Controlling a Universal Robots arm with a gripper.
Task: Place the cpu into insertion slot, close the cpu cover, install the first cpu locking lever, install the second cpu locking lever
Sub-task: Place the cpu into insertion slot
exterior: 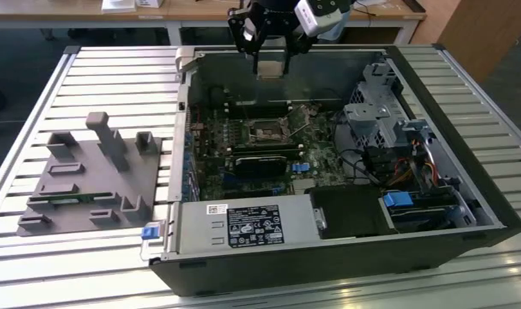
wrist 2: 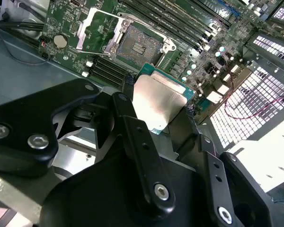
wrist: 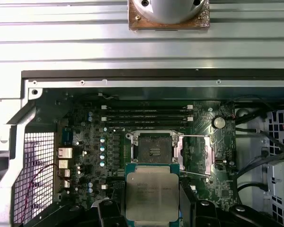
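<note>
The gripper (wrist 2: 159, 101) is made up of matte black, round-ended link bars (wrist 2: 33, 118) pinned by 4 silver screw heads (wrist 2: 161, 191) and ending in 2 slim black fingers (wrist 2: 137, 137), and the wrist (exterior: 262, 26) is seen black beside a pale grey housing (exterior: 316, 16).

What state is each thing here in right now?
tool, shut on the cpu
cpu, held clear of the slot, not seated
slot, empty and uncovered
cover, swung open
case, side open
</note>
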